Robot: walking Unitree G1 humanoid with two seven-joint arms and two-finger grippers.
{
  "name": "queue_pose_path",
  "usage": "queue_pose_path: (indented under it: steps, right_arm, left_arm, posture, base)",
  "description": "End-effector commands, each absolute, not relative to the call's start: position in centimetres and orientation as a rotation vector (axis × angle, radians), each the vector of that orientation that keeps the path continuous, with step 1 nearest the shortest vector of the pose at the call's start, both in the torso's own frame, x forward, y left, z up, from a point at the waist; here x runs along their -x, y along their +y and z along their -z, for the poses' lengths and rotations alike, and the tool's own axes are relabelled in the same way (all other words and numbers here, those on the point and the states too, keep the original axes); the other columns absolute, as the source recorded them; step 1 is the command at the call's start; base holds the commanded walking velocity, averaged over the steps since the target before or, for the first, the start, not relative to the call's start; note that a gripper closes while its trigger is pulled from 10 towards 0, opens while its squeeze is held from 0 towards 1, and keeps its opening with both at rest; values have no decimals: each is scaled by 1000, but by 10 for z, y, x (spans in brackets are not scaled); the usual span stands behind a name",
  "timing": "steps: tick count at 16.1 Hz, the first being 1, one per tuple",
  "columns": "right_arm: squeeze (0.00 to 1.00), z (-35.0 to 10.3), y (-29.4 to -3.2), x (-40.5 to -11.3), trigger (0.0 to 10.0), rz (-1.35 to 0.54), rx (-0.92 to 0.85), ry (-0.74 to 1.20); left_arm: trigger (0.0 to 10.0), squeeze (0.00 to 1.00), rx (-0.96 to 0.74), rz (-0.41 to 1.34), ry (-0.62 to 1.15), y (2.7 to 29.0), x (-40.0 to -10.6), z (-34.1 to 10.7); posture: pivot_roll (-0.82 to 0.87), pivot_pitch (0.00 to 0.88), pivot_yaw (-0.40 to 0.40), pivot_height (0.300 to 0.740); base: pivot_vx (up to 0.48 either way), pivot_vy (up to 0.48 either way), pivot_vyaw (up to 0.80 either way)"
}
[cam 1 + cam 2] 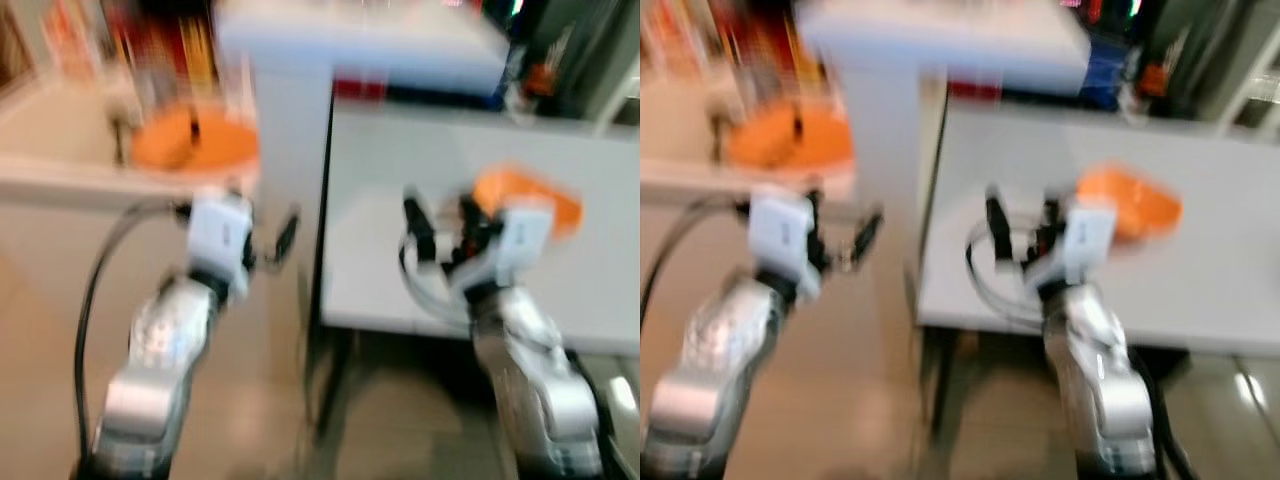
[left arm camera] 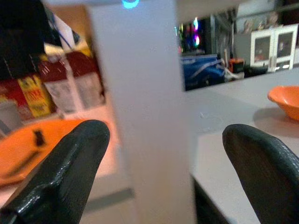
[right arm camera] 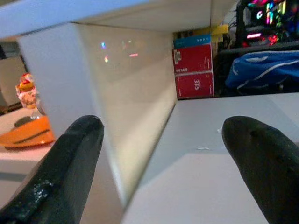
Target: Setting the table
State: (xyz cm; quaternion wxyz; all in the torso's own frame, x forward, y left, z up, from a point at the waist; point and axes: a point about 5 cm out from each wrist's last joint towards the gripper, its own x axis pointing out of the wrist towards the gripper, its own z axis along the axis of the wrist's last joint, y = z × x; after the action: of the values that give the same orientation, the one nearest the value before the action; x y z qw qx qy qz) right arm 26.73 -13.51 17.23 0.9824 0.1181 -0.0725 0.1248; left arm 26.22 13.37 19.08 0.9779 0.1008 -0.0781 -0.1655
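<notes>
The head views are blurred. An orange plate [image 1: 195, 142] with a dark utensil [image 2: 35, 137] on it lies on the beige counter [image 1: 60, 150] at the left. An orange bowl [image 1: 525, 195] stands on the white table [image 1: 600, 280] at the right. My left gripper [image 1: 268, 238] hangs in front of the counter's edge, just below the plate, open and empty [image 2: 166, 135]. My right gripper [image 1: 440, 230] hovers over the table's near left part, just left of the bowl. It is open with nothing between its fingers [image 3: 88, 140].
A white upright cabinet [image 1: 300, 110] rises between the counter and the table. Red and blue boxes [image 3: 194, 67] and a blue bag [image 3: 266, 67] sit behind the table. Tiled floor [image 1: 260, 400] lies below, with the table's dark leg [image 1: 335, 390] close to my arms.
</notes>
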Motion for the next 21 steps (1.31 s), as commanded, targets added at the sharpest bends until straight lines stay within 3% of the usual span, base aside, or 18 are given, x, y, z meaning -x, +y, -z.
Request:
queue_pose_path:
  steps: [1, 8, 18, 21]
  right_arm:
    - [0, -177, -131, -269, 10000, -268, -224, -158]
    - [0, -178, -129, -272, 10000, -284, -191, -169]
    - [0, -177, -137, -279, 10000, -221, -234, -124]
    - [0, -174, -142, -281, 10000, -174, -200, -104]
  left_arm:
    - [10000, 0, -227, 301, -154, 140, -263, -192]
    - [10000, 0, -253, 289, -148, 140, -269, -191]
    - [10000, 0, -237, 270, -180, 136, -278, -197]
    - [10000, 0, -215, 276, -193, 133, -280, -201]
  posture:
    - [110, 0, -77, 740]
    - [100, 0, -68, 740]
    - [83, 0, -66, 740]
    - [83, 0, -66, 740]
  base:
    - [0, 480, -800]
    - [0, 480, 0]
    - [0, 480, -763]
    - [0, 0, -267]
